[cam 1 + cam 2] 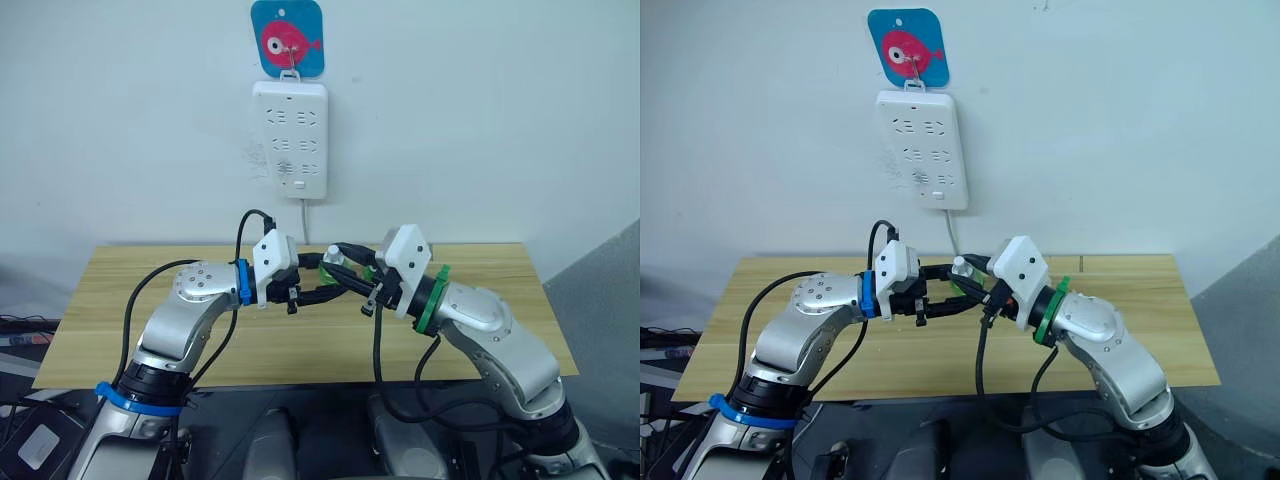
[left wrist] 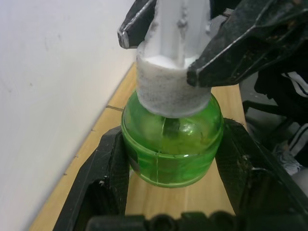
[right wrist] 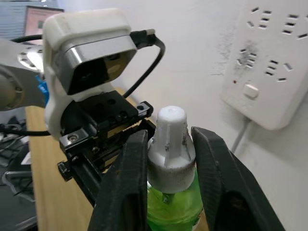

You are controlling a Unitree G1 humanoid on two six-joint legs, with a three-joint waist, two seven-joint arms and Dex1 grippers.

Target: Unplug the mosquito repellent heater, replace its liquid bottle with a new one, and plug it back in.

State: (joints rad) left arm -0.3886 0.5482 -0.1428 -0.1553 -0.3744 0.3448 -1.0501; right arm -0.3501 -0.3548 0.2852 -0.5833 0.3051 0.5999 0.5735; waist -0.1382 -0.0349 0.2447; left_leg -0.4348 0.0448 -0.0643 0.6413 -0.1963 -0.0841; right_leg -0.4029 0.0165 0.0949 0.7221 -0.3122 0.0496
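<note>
Claws both clamp green bottle [image 2: 171, 149]: left [image 2: 171, 159] on body, right [image 3: 168, 159] on white cap; power strip [image 1: 290, 138] behind.

two green bottles [image 2: 171, 154], one power strip [image 1: 290, 138] (wall-hung), one table [image 1: 110, 290], two hands

The two head cameras are looking forward and down from above the arms, facing a pale wall where a long white multi-socket power strip [image 1: 290, 138] is hanging above a light wooden table [image 1: 120, 300]; the right eye is seeing the same scene shifted slightly sideways. The left wrist camera is sitting very close, peering along its black fingers [image 2: 103, 173] at a round green translucent liquid bottle with a white cap [image 2: 172, 144]. The right wrist camera is looking from the opposing side, close on that bottle, towards the wall and strip. All four views are sharing the bottle
</note>
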